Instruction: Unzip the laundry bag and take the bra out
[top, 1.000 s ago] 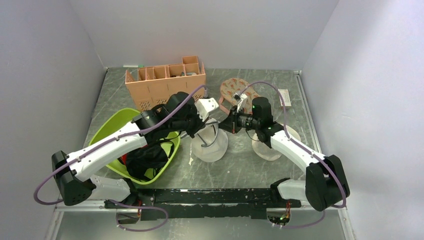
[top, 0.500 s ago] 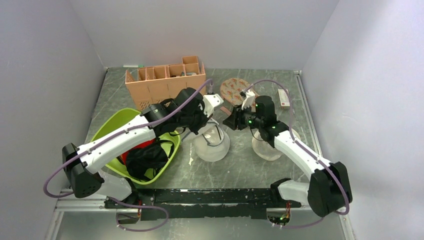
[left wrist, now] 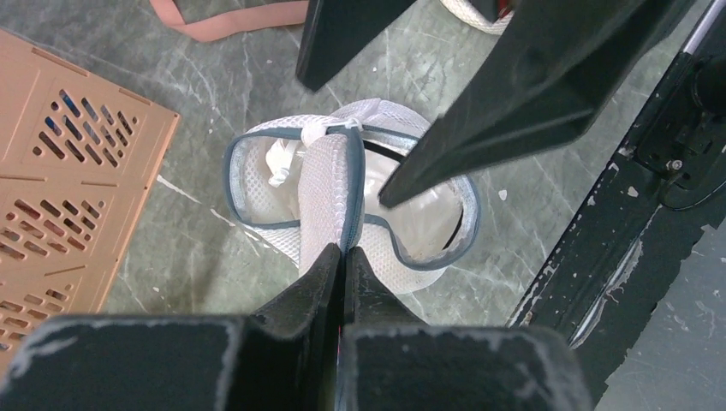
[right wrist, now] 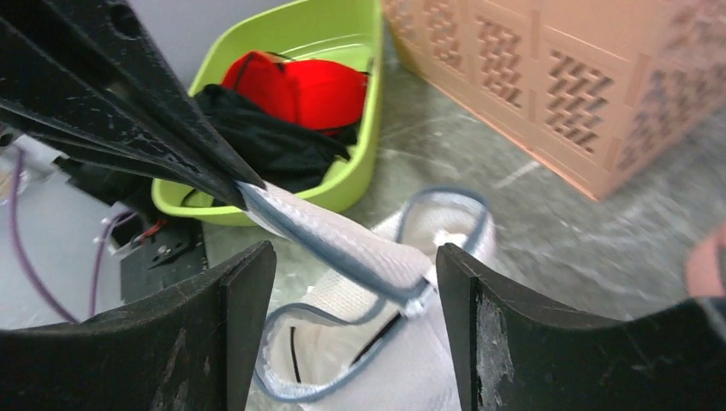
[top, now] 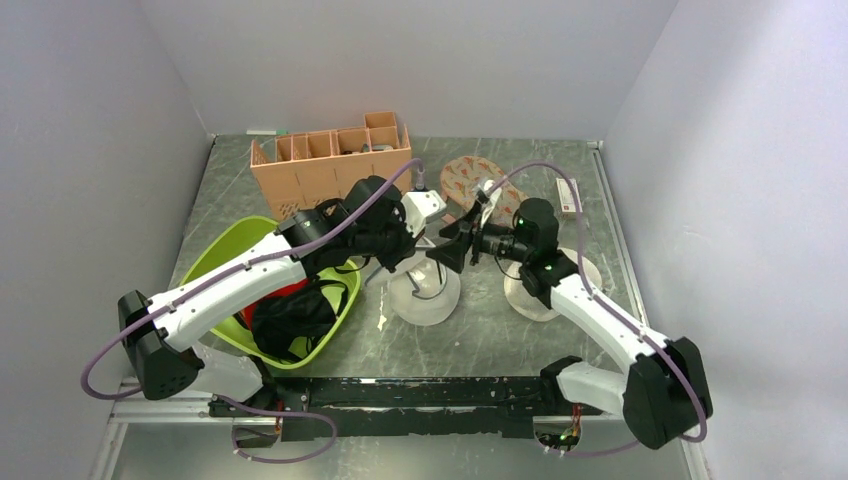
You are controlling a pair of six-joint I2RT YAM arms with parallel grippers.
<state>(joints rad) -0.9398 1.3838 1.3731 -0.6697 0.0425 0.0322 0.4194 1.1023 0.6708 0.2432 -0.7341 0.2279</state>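
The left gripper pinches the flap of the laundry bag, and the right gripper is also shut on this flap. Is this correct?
No. The left gripper pinches the flap of the laundry bag, but the right gripper is wide open, not shut on it; the right wrist view shows this.

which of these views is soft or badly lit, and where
Top external: sharp, evenly lit, only faint shadows. Left wrist: the laundry bag is crisp; the left end effector is near and slightly soft. Right wrist: the orange crate is blurred, and the right end effector is almost black.
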